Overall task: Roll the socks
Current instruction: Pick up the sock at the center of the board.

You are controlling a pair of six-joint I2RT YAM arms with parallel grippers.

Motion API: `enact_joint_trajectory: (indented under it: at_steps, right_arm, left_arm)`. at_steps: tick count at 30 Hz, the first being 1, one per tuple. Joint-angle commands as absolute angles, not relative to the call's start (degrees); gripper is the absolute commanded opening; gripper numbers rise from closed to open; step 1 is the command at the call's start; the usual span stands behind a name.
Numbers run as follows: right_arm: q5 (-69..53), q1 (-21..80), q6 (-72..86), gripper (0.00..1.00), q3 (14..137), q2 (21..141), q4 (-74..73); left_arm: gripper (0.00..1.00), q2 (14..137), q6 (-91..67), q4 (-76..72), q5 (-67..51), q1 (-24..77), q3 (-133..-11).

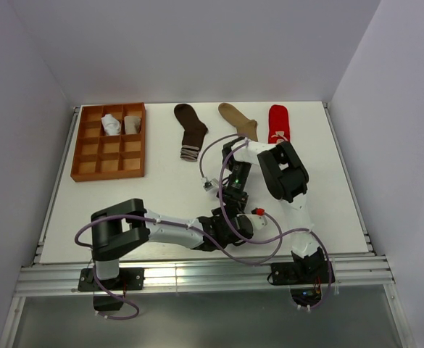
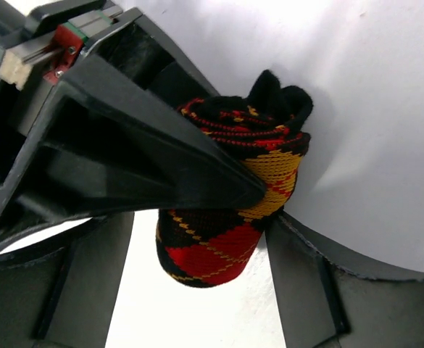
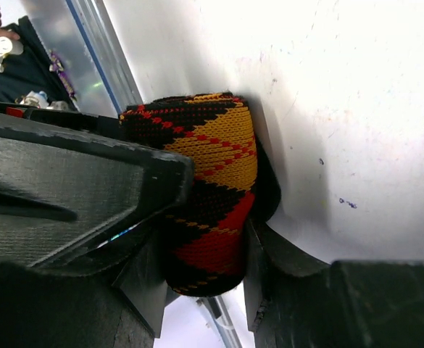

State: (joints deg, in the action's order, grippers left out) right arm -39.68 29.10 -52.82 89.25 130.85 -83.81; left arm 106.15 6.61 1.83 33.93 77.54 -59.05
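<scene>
- Now the argyle sock (image 2: 219, 239), rolled into a tight bundle, is between both hands near the middle of the overhead frame, hidden there under the wrists.
- Right hand (image 3: 219, 203): pinching the roll, one finger pressed on each side.
- Left hand (image 2: 264, 205): fingers spread wide around the same roll and touching it; I cannot tell whether they squeeze.
- Dark brown sock (image 1: 190, 130), tan sock (image 1: 239, 120) and red sock (image 1: 278, 123) lie flat along the tabletop's (image 1: 161, 192) top edge.
- Tray (image 1: 77, 156), upper left: white roll (image 1: 110, 125) and beige roll (image 1: 132, 125) in adjoining compartments near its top right corner.
</scene>
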Motion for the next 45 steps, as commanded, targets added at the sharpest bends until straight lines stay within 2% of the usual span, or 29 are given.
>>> enact_joint_trajectory:
  at_steps: [1, 4, 6, 11, 14, 15, 19, 22, 24, 29, 45]
  right_arm:
    - [-33.1, 29.3, -55.5, 0.18, 88.8, 133.9, -77.4]
    - [-33.1, 29.2, -55.8, 0.19, 88.8, 133.9, -77.7]
    - [-33.5, 29.2, -56.0, 0.18, 88.9, 133.8, -78.0]
    - [-33.8, 29.1, -56.4, 0.18, 89.6, 133.9, -78.8]
    - [-34.4, 29.1, -56.5, 0.19, 90.1, 134.1, -79.3]
    - [-34.5, 29.0, -56.4, 0.19, 90.1, 134.1, -79.2]
    - [-35.3, 29.0, -56.5, 0.21, 90.3, 133.8, -79.6]
    - [-36.2, 28.7, -56.0, 0.31, 90.0, 132.8, -78.8]
    - [-37.2, 28.1, -56.1, 0.42, 90.0, 131.6, -79.0]
    - [-40.9, 25.1, -59.0, 0.54, 91.0, 127.9, -82.4]
    - [-37.5, 19.7, -54.9, 0.64, 84.8, 113.8, -74.8]
  left_arm:
    - [0.75, 108.3, 4.9, 3.3, 24.7, 76.6, -60.6]
    - [0.73, 108.6, 4.0, 3.1, 22.8, 76.2, -60.3]
    - [0.6, 109.2, 3.5, 3.2, 21.7, 75.9, -60.0]
    - [0.48, 110.6, 1.4, 3.5, 18.9, 75.9, -59.8]
    - [0.32, 110.9, 0.5, 2.8, 18.3, 75.9, -59.1]
    - [0.19, 111.1, 0.5, 2.6, 18.4, 75.9, -58.7]
    - [0.0, 111.4, -2.3, 1.8, 17.8, 75.9, -58.2]
    - [0.0, 111.4, -2.7, 1.5, 17.5, 75.9, -57.5]
    - [0.0, 111.4, -3.3, 1.6, 16.6, 75.8, -57.4]
    - [0.0, 111.5, -4.4, 1.9, 13.7, 75.1, -57.7]
    - [0.0, 113.3, -5.4, 3.9, 10.6, 73.7, -59.1]
